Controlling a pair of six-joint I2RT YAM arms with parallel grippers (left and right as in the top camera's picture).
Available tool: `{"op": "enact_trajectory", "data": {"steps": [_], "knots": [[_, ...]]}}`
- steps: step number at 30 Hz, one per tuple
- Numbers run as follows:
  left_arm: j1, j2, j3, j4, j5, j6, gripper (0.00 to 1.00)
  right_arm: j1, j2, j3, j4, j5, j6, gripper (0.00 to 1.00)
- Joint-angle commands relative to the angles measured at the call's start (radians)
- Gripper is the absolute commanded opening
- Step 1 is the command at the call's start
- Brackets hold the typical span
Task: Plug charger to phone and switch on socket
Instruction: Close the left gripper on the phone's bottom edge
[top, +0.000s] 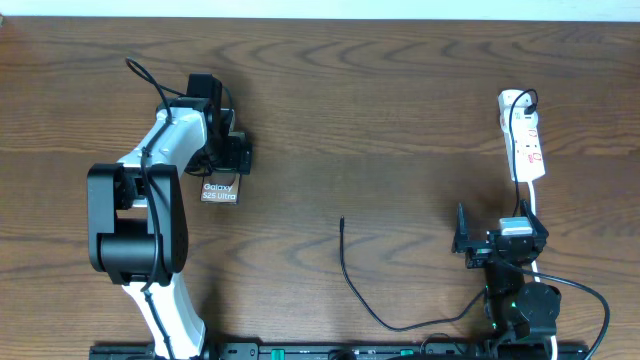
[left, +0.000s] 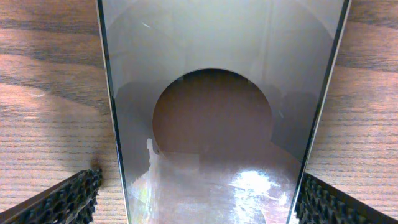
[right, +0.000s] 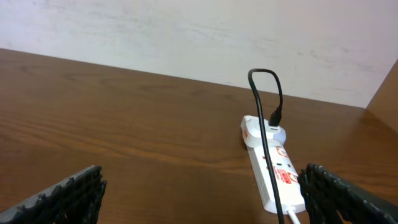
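Left jaws are standing fully open and straddling the phone (left: 217, 93), which is lying flat at left of centre in the overhead view. The ribbed pads (left: 62, 202) are sitting just outside its long edges, apparently not touching. Right jaws are gaping wide too and holding nothing, sitting raised at lower right of the overhead and facing the socket (top: 525, 140) at upper right. The charger (top: 343, 250) is lying loose on the bench (top: 400, 80) with its plug tip (top: 342, 222) pointing up-frame at centre, well apart from the phone, its cable running under the right arm. Risks, as a judgement: the cable is thin and lying flat, so a pinch is likely slipping or catching the tip skewed, and a skewed tip is going to jam or miss the port. The phone is glossy and unclamped, so an insertion push is likely sliding it across the wood unless the left jaws are closing on it first, and an off-centre squeeze is risking a twist. Which short end is carrying the port cannot be told. At the socket, the white cord (top: 533, 205) is trailing down right beside the right arm, and a black lead (right: 264, 106) is looping up from the strip's far end. Both are posing snag hazards for a reach to the red switches (right: 283, 175). Room: the centre is offering wide bare wood between the arms, while the socket is sitting near the far edge with the pale wall (right: 186, 31) behind it, so approach there is getting tighter.
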Motion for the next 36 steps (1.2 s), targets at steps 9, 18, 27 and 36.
{"op": "enact_trajectory", "data": {"steps": [9,18,27,36], "knots": [[0.002,0.016,-0.009,-0.005,-0.012,0.003,0.98,0.007,-0.006,-0.001,-0.004,0.012,0.0,0.99],[0.002,0.016,-0.009,-0.005,-0.012,0.003,0.95,0.007,-0.006,-0.001,-0.004,0.012,0.0,0.99],[0.002,0.016,-0.009,-0.005,-0.012,0.003,0.94,0.007,-0.006,-0.001,-0.004,0.012,0.0,0.99],[0.002,0.016,-0.009,-0.005,-0.012,0.003,0.83,0.007,-0.006,-0.001,-0.004,0.012,0.0,0.99]]}}
